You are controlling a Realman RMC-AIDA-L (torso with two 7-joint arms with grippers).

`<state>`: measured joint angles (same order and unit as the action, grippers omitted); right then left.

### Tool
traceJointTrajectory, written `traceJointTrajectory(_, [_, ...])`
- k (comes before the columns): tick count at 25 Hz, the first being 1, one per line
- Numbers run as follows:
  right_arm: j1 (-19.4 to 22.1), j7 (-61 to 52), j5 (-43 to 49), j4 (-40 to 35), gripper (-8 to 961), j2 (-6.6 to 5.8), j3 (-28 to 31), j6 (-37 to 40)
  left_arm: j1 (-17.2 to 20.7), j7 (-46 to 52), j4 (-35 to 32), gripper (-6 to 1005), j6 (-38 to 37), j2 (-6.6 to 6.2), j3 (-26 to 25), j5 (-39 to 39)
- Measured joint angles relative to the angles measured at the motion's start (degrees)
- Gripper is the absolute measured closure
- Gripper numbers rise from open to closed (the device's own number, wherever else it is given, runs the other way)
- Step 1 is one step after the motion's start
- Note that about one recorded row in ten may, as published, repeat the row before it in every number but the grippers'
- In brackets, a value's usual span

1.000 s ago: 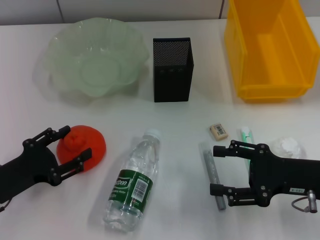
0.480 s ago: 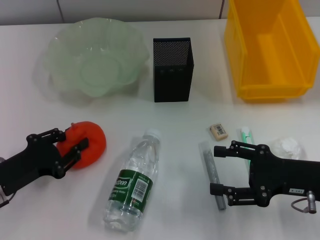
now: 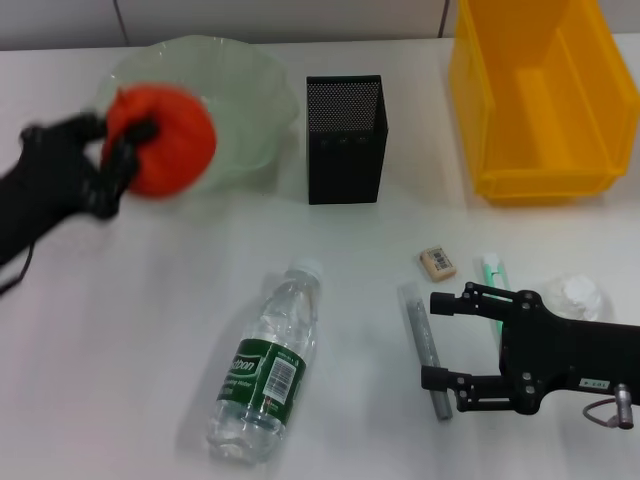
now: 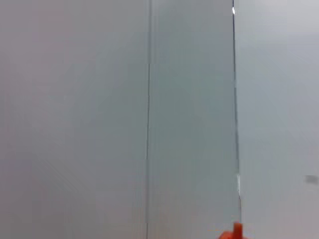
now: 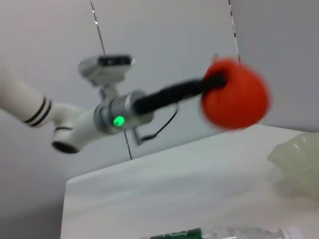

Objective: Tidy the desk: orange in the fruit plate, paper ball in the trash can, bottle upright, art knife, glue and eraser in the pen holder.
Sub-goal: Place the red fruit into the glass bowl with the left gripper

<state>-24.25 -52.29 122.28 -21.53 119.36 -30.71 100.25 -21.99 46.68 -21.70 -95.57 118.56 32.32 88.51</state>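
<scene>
Red-orange against the pale green, the orange (image 3: 160,138) sits clenched in our left gripper (image 3: 118,145), raised off the table (image 3: 130,330) at the near rim of the fruit plate (image 3: 250,100). Our right gripper (image 3: 448,340) hovers low over the table with its jaws spread wide, the glue (image 3: 424,348) lying just beside them. Nearby lie the eraser (image 3: 437,262), art knife (image 3: 490,272) and paper ball (image 3: 574,294). We see the bottle (image 3: 266,366) on its side.

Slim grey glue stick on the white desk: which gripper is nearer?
Right. The right gripper sits open beside the slim grey glue stick; the left gripper holds the red-orange orange over the pale-green bowl.
</scene>
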Motion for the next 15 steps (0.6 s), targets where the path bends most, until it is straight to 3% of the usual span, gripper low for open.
traceJointTrajectory(4, [0.0, 0.0, -0.1, 0.0, 121, 0.00, 0.1, 0.1, -7.2, 0.4, 1.0, 826, 10.8, 0.16, 0.0, -0.6])
traceJointTrajectory(8, [0.2, 0.0, -0.2, 0.0, 121, 0.00, 1.3, 0.5, -14.1, -0.6, 5.2, 861, 26.7, 0.40, -0.1, -2.3])
traceJointTrajectory(13, [0.4, -0.4, -0.5, 0.1, 121, -0.01, 1.7, 1.5, -15.8, -1.2, 6.6, 887, 32.9, 0.61, 0.0, -3.6])
traceJointTrajectory(15, [0.4, -0.8, -1.3, -0.1, 121, -0.06, 1.7, 2.0, -15.2, -1.3, 6.5, 793, 32.5, 0.56, 0.0, -3.6])
